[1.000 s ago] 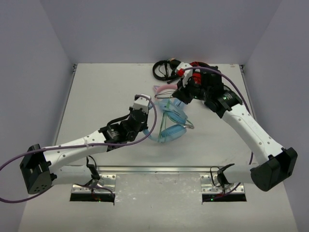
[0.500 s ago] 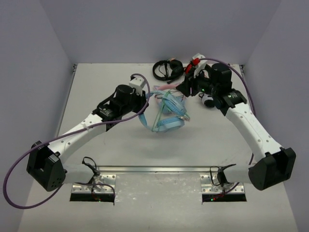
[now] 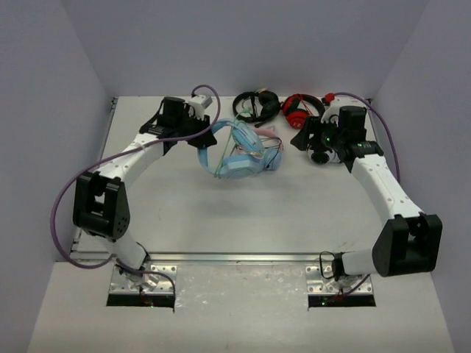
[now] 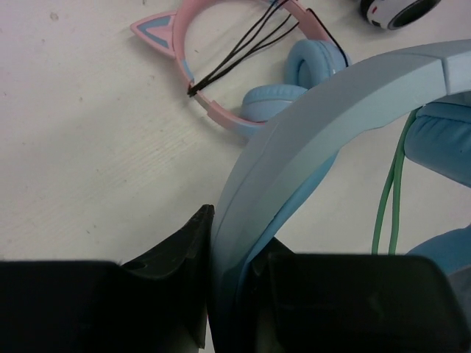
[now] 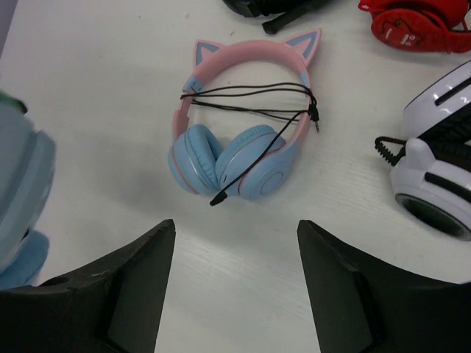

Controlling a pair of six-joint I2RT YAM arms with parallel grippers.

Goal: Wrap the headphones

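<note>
The headphones (image 3: 234,154) are sitting in the upper middle of the overhead view, with their pale-green cable (image 3: 254,151) wound round them. The left gripper (image 3: 210,137) is reaching in from the upper left and pinching them at their left side. The right gripper (image 3: 300,140) is hovering apart from them at the upper right, beside a white-and-black pair (image 3: 319,156). A red pair (image 3: 296,110) and a black pair (image 3: 254,105) are lying along the far edge of the table (image 3: 147,206)

In the left wrist view the two fingers are clamping the light-blue headband (image 4: 331,103) at the bottom centre, and the band is arching up toward the right edge. Two strands of the cable are hanging at the right beside a blue cushion (image 4: 441,140). A pink cat-ear pair (image 4: 221,118) is lying on the table at the top

In the right wrist view the jaws are standing spread with nothing between them, looking down on the cat-ear pair in the middle of the frame. Only a sliver of the light-blue set is showing at the left edge

The step in hand is probably the free arm drawing away from the wound cable. To do it well, the left arm should be holding the band steady. The right should be keeping clear of the green cable and the thin black cord nearby. It should then be leaving the cable round the band in even turns without tugging where it enters the cup
</note>
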